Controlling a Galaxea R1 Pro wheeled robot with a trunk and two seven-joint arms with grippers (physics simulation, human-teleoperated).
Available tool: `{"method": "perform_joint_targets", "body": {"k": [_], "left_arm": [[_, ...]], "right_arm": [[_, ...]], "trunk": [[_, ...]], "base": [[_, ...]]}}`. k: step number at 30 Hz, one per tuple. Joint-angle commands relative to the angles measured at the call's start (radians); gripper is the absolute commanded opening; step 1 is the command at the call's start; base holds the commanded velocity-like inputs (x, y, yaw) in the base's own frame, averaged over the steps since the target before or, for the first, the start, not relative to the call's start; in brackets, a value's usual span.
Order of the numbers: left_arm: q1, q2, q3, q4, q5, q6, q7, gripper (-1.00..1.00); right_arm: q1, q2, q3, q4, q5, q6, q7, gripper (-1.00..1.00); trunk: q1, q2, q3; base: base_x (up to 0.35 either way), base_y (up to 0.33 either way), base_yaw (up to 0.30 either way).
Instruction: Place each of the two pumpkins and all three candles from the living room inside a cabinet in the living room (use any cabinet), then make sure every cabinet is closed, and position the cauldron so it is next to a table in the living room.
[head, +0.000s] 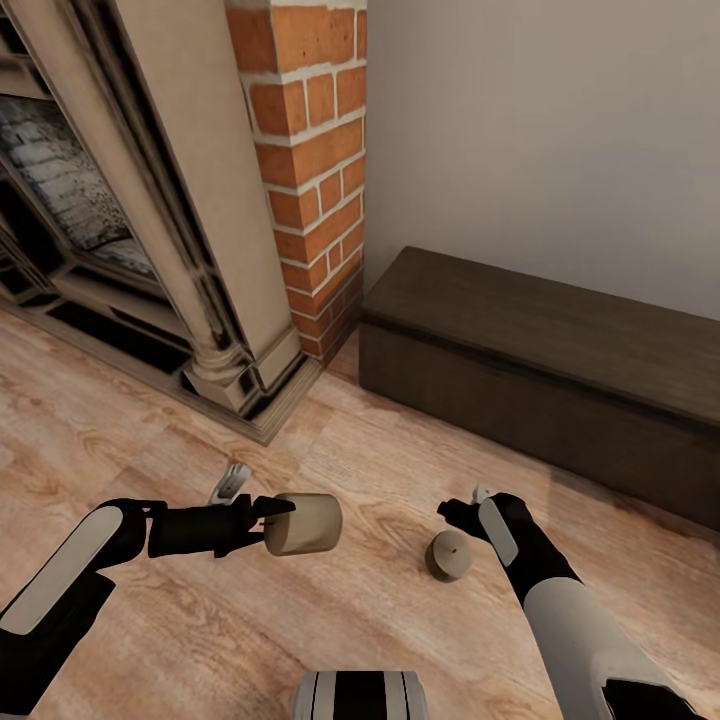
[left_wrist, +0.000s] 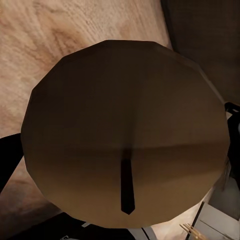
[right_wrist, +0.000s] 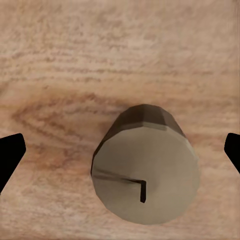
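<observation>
My left gripper (head: 272, 521) is shut on a beige candle (head: 306, 523), held on its side above the wooden floor. In the left wrist view the candle's round end face (left_wrist: 125, 135) with its dark wick sits right in front of the camera. A second candle (head: 448, 556) stands upright on the floor. My right gripper (head: 458, 512) hangs open just above and behind it, and its dark fingertips (right_wrist: 11, 152) are spread wide on either side of the candle (right_wrist: 145, 175). The dark-brown cabinet (head: 560, 380) stands shut against the wall. The pumpkins, cauldron and table are out of view.
A fireplace surround (head: 150, 230) with a stepped base juts onto the floor at the left. Beside it rises a brick column (head: 310, 150). My own base (head: 360, 695) shows at the bottom edge. Wooden floor (head: 400, 470) lies between me and the cabinet.
</observation>
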Motion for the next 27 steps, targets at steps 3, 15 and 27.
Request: {"method": "perform_joint_targets", "body": {"k": [3,15,27], "left_arm": [[-0.001,0.001,0.000,0.000,0.010,0.000,0.008,-1.00],[-0.001,0.001,0.002,-0.001,0.027,0.000,0.008,-1.00],[-0.001,0.001,-0.001,-0.001,0.027,0.000,0.008,-1.00]], "right_arm": [[0.000,-0.001,-0.003,0.000,-0.011,-0.007,-0.007,1.00],[-0.001,-0.004,0.043,0.088,-0.009,-0.033,0.064,1.00],[-0.001,-0.009,0.045,0.100,-0.012,-0.044,0.059,1.00]], "trunk": [[0.000,0.000,-0.001],[0.000,-0.001,-0.005],[0.001,-0.001,-0.008]], "base": [[0.000,0.000,0.000],[0.000,0.000,0.000],[0.000,0.000,0.000]]}}
